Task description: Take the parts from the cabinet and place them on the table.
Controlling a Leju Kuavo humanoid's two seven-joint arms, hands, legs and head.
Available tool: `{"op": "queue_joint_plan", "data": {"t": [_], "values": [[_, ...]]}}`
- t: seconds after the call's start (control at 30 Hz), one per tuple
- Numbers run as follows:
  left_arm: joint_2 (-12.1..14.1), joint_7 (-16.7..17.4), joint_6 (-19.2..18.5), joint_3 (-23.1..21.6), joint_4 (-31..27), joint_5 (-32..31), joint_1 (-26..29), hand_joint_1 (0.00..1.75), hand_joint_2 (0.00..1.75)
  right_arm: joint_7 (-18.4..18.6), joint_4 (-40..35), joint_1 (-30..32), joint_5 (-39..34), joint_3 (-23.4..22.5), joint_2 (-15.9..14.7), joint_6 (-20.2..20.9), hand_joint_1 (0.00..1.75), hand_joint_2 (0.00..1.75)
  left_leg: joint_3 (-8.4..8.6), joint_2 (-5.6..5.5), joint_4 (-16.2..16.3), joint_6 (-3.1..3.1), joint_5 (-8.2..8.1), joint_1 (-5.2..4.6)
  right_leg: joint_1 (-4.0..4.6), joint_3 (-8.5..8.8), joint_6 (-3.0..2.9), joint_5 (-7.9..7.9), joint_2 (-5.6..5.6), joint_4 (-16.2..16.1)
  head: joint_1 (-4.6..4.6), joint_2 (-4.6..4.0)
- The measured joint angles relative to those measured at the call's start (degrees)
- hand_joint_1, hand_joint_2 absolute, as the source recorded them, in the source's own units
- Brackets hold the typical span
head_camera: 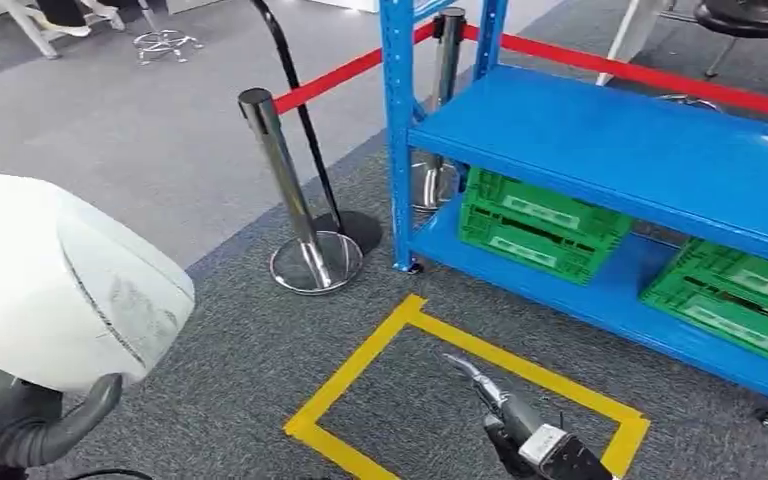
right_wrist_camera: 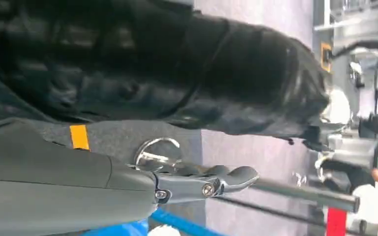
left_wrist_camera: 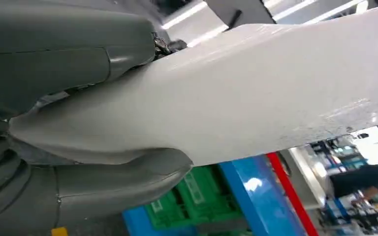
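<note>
Already the left hand has its thumb and fingers wrapped around the large white part, which sits up and away from the blue cabinet, out over the grey carpet on the side of the chrome stanchion. Carrying it well, I judge, means keeping that grip firm and the smooth shell level while turning toward the table. The right hand hangs low before the cabinet, over the yellow tape square, holding nothing with fingers loosely apart.

text: none legible | green crates: pale label strips, print too small to read
</note>
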Motion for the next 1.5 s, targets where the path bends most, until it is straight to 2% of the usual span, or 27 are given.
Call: {"op": "queue_joint_plan", "data": {"t": [0.03,0.07,0.1,0.23,0.3,0.33,0.4,0.43,0.5,0.57,0.6,0.63,0.77,0.8,0.83,0.9,0.97,1.0,1.07,1.1,1.13,1.27,1.3,1.33,1.37,1.43,1.5], "values": [[-0.1,0.0,0.1,-0.2,0.0,0.0,0.0,1.75,1.75,-0.1,-0.2,0.0,0.0,0.0,0.0,0.0,0.0,0.0,3.0,0.75,-5.6,0.66,2.51,-0.33,0.22,0.23,0.0,-0.14,-0.75,0.0,0.02,0.0],[-0.1,0.0,0.2,-0.3,-0.3,-0.2,0.1,1.75,1.75,-0.1,-0.4,0.1,0.0,-0.1,0.0,0.0,0.0,0.0,5.96,2.98,-10.9,1.66,4.17,-0.93,0.37,0.49,0.03,-0.29,-1.41,0.0,0.02,0.0],[-0.1,0.0,0.3,-0.5,-0.4,-0.2,0.1,1.75,1.75,-0.2,-0.5,0.2,0.0,-0.1,0.0,0.0,0.0,0.0,6.64,5.49,-12.2,2.49,2.83,-1.48,0.66,0.57,0.22,-0.47,-2.05,-0.1,0.18,0.0],[-0.3,0.0,0.6,-0.9,-0.7,-0.2,0.5,1.75,1.75,-0.3,-0.8,0.2,0.1,-0.3,-0.1,0.0,0.0,0.0,6.38,2.58,-13.4,2.78,3.65,-1.69,0.56,1.33,1.28,-0.7,-4.69,-0.6,0.07,0.0],[-0.4,-0.2,1.2,-1.1,-0.9,-0.2,0.7,1.75,1.75,-0.4,-0.9,0.3,0.4,-0.5,-0.4,0.1,0.0,0.0,7.31,1.47,-14.6,3.03,4.46,-0.81,0.23,0.07,1.88,-2.85,0.94,1.9,0.2,0.0],[-0.4,-0.2,1.4,-1.1,-0.9,-0.1,0.6,1.75,1.75,-0.4,-0.9,0.3,0.6,-0.5,-0.3,0.2,0.0,0.0,7.14,0.84,-14.6,3.25,4.62,-0.71,0.13,-1.73,1.99,-4.82,2.71,5.7,0.35,0.0],[-0.6,-0.4,1.7,-1.3,-0.9,0.0,1.3,1.75,1.75,-0.2,-0.8,0.5,1.1,-0.5,-0.5,0.5,0.0,0.0,6.94,-0.61,-14.5,3.25,4.61,-0.7,-0.05,-6.45,2.3,-8.49,3.79,14.8,0.51,0.0],[-0.6,-0.4,1.9,-1.3,-0.9,0.1,1.5,1.75,1.75,-0.1,-0.7,0.5,1.2,-0.5,-0.5,0.5,0.0,0.0,6.91,-1.33,-14.5,3.25,4.61,-0.68,-0.08,-7.83,2.45,-8.68,3.8,17.0,0.44,0.0],[-0.6,-0.5,1.9,-1.4,-0.9,0.2,1.6,1.75,1.75,-0.1,-0.7,0.4,1.2,-0.5,-0.5,0.5,0.0,0.0,6.95,-3.05,-14.2,3.08,4.5,-0.46,-0.32,-6.65,2.75,-4.72,3.88,13.4,0.46,0.0],[-0.7,-0.7,2.0,-1.4,-0.9,0.6,1.8,1.75,1.75,0.0,-0.7,0.4,1.4,-0.5,-0.5,0.5,0.0,0.0,6.93,-4.79,-13.4,2.43,4.08,-0.04,-1.0,-1.93,3.17,1.03,5.79,2.9,0.48,0.0],[-0.7,-0.9,2.1,-1.4,-0.9,0.7,1.9,1.75,1.75,0.2,-0.7,0.2,1.6,-0.5,-0.5,0.5,0.0,0.0,6.61,-5.45,-12.9,1.89,3.79,-0.22,-1.2,-1.0,3.45,-0.38,8.83,1.2,0.5,0.0],[-0.7,-1.0,2.1,-1.5,-0.9,0.9,1.9,1.75,1.75,0.2,-0.8,0.3,1.6,-0.5,-0.5,0.4,0.0,0.0,6.02,-6.27,-12.0,1.58,3.67,-0.17,-1.2,-0.76,2.88,-0.29,8.76,0.7,0.64,0.0],[-0.6,-1.2,2.1,-1.6,-0.9,1.2,2.2,1.75,1.75,0.5,-0.8,0.2,2.0,-0.5,-0.5,0.4,0.0,0.0,5.39,-8.01,-12.1,0.65,3.99,0.1,-1.38,-0.17,1.61,-0.01,5.8,0.7,0.7,0.0],[-0.5,-1.2,2.1,-1.5,-0.9,1.3,2.3,1.75,1.75,0.6,-0.8,-0.1,2.1,-0.5,-0.6,0.4,0.0,0.0,4.82,-4.38,-10.6,0.36,3.08,-0.36,-1.26,-0.02,1.28,-0.04,5.32,0.7,0.39,0.0],[-0.4,-1.3,1.9,-1.5,-0.9,1.3,2.1,1.75,1.75,0.7,-0.9,-0.1,2.1,-0.5,-0.5,0.3,0.0,0.0,3.32,-2.11,-7.5,0.06,1.32,-0.33,-1.18,0.03,0.93,-0.14,4.56,0.7,-0.04,0.0],[-0.4,-1.3,1.7,-1.5,-0.9,1.6,2.1,1.75,1.75,0.8,-0.9,0.0,2.2,-0.5,-0.5,0.2,0.0,0.0,-1.3,-0.39,2.0,-0.21,-2.87,-0.09,-0.92,0.02,0.63,-0.36,2.95,0.7,-0.02,0.0],[-0.4,-1.3,1.5,-1.4,-0.8,1.8,2.2,1.75,1.75,1.0,-0.9,-0.1,2.3,-0.6,-0.5,0.0,0.0,0.0,-3.45,-0.26,5.9,-0.15,-3.26,0.0,-0.85,0.14,0.56,-0.6,1.3,0.7,-0.02,0.0],[-0.4,-1.3,1.3,-1.4,-0.8,1.8,2.2,1.75,1.75,1.0,-0.9,-0.2,2.3,-0.6,-0.5,0.0,0.0,0.0,-2.49,-0.23,4.0,0.0,-1.6,-0.01,-0.8,0.32,0.61,-0.78,0.57,0.7,-0.04,0.0],[-0.4,-1.3,1.1,-1.3,-0.8,1.8,2.2,1.75,1.75,1.1,-0.9,-0.3,2.4,-0.5,-0.5,0.0,0.0,0.0,2.18,0.75,-5.2,0.68,3.35,-0.2,-0.73,0.98,0.83,-1.24,-0.73,0.7,-0.04,0.0],[-0.4,-1.3,1.0,-1.1,-0.8,1.8,2.2,1.75,1.75,1.2,-0.9,-0.3,2.5,-0.5,-0.5,0.0,0.0,0.0,4.71,3.02,-10.2,1.25,4.93,-0.63,-0.7,1.37,1.14,-1.52,-1.3,0.7,-0.02,0.0],[-0.4,-1.2,0.8,-1.0,-0.8,1.9,2.1,1.75,1.75,1.3,-0.9,-0.3,2.6,-0.5,-0.5,0.0,0.0,0.0,5.47,4.79,-11.5,1.53,3.54,-1.46,-0.29,0.94,1.71,-1.9,-1.85,0.6,-0.02,0.0],[-0.4,-1.2,0.6,-0.8,-0.8,2.0,2.5,1.75,1.75,1.6,-0.9,-0.6,2.8,-0.5,-0.5,-0.2,0.0,0.0,5.24,2.11,-12.0,2.2,3.84,-1.46,-0.31,2.43,2.6,-2.21,-4.3,0.0,-0.11,0.0],[-0.4,-1.2,0.6,-0.8,-0.8,2.0,2.7,1.75,1.75,1.6,-1.1,-0.7,2.9,-0.5,-0.6,-0.2,0.0,0.0,5.97,1.57,-12.8,2.54,4.17,-0.87,-0.66,2.13,2.93,-3.07,-2.63,0.6,0.0,0.0],[-0.4,-1.3,0.6,-0.7,-0.8,2.1,2.5,1.75,1.75,1.5,-1.1,-0.7,2.9,-0.5,-0.5,-0.2,0.0,0.0,6.16,1.0,-13.0,2.76,4.21,-0.82,-0.55,0.97,2.92,-4.59,0.87,3.1,0.16,0.0],[-0.4,-1.2,0.6,-0.7,-0.8,2.1,2.4,1.75,1.75,1.6,-1.1,-0.8,2.9,-0.5,-0.5,-0.3,0.0,0.0,6.07,0.51,-13.0,2.94,4.25,-0.8,-0.53,-1.28,2.94,-6.44,2.72,7.3,0.46,0.0],[-0.5,-1.2,0.5,-0.8,-0.8,2.0,2.5,1.75,1.75,1.6,-1.0,-0.4,2.9,-0.5,-0.5,-0.3,0.0,0.0,6.05,-0.89,-13.0,3.14,4.13,-0.87,-0.48,-6.66,2.96,-9.08,3.86,16.3,0.55,0.0],[-0.5,-1.2,0.5,-0.7,-0.8,2.0,2.6,1.75,1.75,1.7,-1.0,-0.4,2.9,-0.4,-0.5,-0.3,0.0,0.0,6.21,-2.35,-12.9,3.17,4.07,-0.88,-0.4,-8.3,2.91,-6.61,3.87,16.5,0.5,0.0]]}}
